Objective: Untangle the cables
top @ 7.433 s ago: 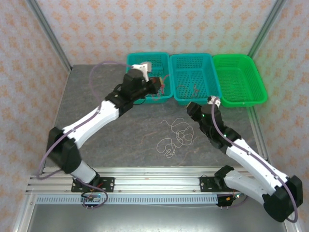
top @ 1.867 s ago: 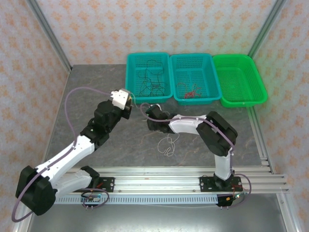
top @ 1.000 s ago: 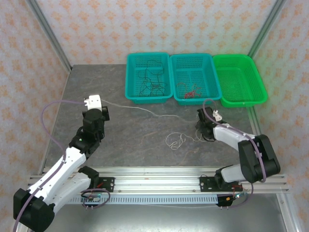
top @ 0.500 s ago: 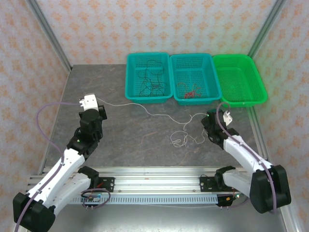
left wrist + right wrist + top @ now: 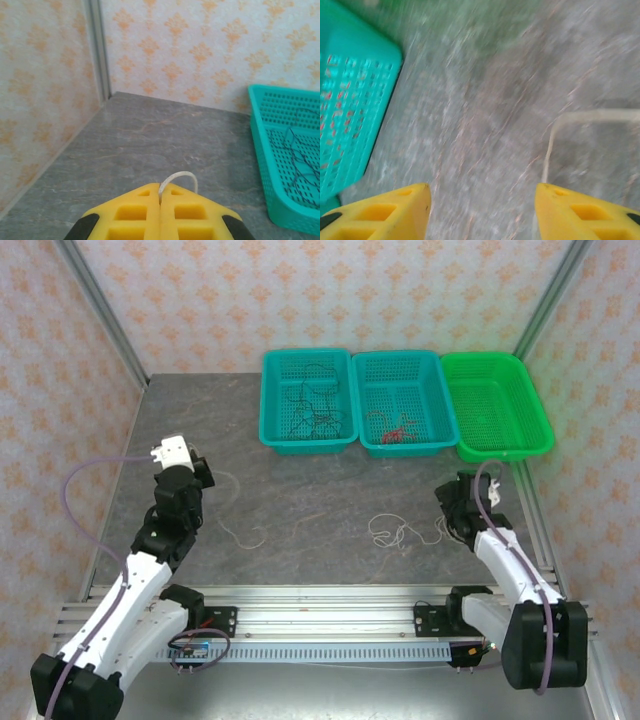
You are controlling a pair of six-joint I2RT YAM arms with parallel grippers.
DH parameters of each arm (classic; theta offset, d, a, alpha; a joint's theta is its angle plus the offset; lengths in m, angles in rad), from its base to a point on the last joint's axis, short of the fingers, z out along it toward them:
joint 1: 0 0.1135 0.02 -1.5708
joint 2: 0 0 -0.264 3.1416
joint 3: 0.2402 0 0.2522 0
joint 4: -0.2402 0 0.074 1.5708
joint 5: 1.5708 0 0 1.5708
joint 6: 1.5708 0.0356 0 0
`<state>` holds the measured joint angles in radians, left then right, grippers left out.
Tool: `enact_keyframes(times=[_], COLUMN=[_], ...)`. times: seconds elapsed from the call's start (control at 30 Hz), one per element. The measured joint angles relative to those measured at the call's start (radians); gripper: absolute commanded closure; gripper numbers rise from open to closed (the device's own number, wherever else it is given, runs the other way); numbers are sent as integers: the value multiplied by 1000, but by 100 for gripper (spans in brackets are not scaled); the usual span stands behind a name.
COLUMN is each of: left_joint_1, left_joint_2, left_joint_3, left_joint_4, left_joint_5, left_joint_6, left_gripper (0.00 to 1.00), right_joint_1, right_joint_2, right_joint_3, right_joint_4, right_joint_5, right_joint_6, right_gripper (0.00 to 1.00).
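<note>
My left gripper (image 5: 202, 469) stands at the table's left, shut on one end of a white cable (image 5: 180, 176), which arches out from between the yellow fingertips (image 5: 145, 192). From there the white cable (image 5: 240, 532) hangs slack to the table and ends left of centre, apart from a small tangle (image 5: 395, 532) of another white cable right of centre. Just right of that tangle, my right gripper (image 5: 447, 505) is open and holds nothing. In the right wrist view a stretch of white cable (image 5: 552, 137) lies ahead of the right fingertip. The black cable (image 5: 310, 412) lies in the left teal basket, the red cable (image 5: 398, 426) in the middle teal basket.
Three baskets stand in a row at the back: a left teal basket (image 5: 268, 400), a middle teal basket (image 5: 360, 405) and a green basket (image 5: 497, 405). Patterned walls close in the table on three sides. A metal rail (image 5: 320, 605) runs along the near edge.
The right gripper has opened, let go of the white cable and swung right. The left arm drew back to the left with its end, and the once-taut cable now lies slack.
</note>
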<state>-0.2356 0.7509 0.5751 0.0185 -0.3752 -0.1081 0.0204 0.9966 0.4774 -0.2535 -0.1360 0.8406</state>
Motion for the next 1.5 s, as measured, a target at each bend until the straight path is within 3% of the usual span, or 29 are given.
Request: enact_keyframes(times=[0.13, 0.27, 0.5, 0.63, 0.77, 0.93, 1.0, 1.07, 1.2, 1.23, 1.3, 1.5], left_joint_1=[0, 1, -45, -127, -224, -275, -283, -289, -295, -295, -295, -295], left_joint_2=[42, 99, 152, 176, 209, 234, 238, 237, 237, 235, 230, 193], left_joint_3=[0, 20, 70, 143, 233, 287, 293, 294, 294, 294, 293, 245], left_joint_4=[6, 27, 86, 83, 79, 82, 82, 82, 82, 81, 76, 100], left_joint_5=[79, 250, 529, 632, 687, 724, 733, 736, 729, 721, 703, 674], left_joint_6=[0, 1, 12, 56, 104, 126, 133, 136, 138, 144, 154, 188], left_gripper=[100, 100, 100, 100, 100, 100, 100, 100, 100, 100, 96, 54], right_joint_1=[19, 59, 99, 297, 513, 604, 615, 619, 620, 620, 620, 597], right_joint_2=[0, -3, -49, -23, 46, 215, 288, 369, 452, 458, 457, 406], right_joint_3=[14, 77, 190, 271, 243, 183, 195, 224, 268, 273, 274, 275], right_joint_4=[11, 68, 275, 317, 461, 666, 703, 730, 772, 780, 797, 800], right_joint_5=[-93, -251, -434, -452, -463, -430, -429, -425, -386, -370, -345, -270], right_joint_6=[-68, -155, -211, -381, -554, -692, -713, -723, -714, -710, -704, -621], right_gripper=[19, 0, 0, 1, 1, 1, 11, 45, 95, 100, 100, 100])
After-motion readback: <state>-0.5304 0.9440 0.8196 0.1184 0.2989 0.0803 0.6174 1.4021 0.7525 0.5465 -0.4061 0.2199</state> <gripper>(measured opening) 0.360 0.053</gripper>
